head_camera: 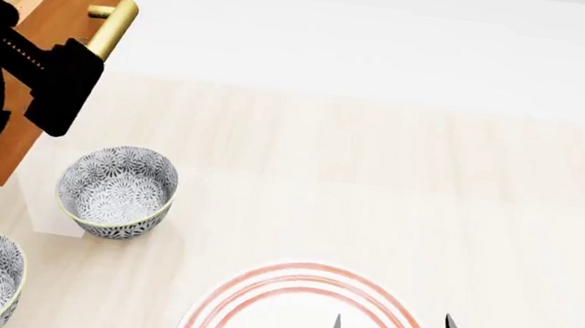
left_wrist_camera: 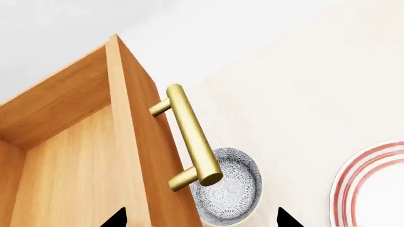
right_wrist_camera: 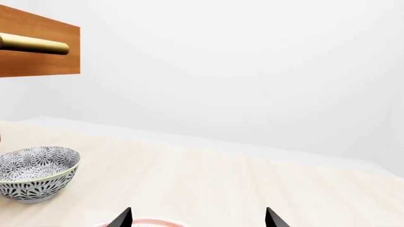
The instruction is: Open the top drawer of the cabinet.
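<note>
Drawer (left_wrist_camera: 75, 156) pulled out, at 10 o'clock in head view | handle (left_wrist_camera: 192, 136) rigid, smooth brass, probably slippery; grasp mid-bar | left gripper (left_wrist_camera: 200, 218) jaws wide, straddling front panel, not touching handle | right gripper (right_wrist_camera: 198, 218) wide, empty, over plate (head_camera: 309, 313).

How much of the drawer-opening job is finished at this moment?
Mostly done, it seems: the top drawer stands pulled out, its paler inside visible behind the front and brass handle. The left gripper sits open just short of the handle, not gripping it. The right gripper waits open above the table. How far the drawer should go I cannot tell.
</note>
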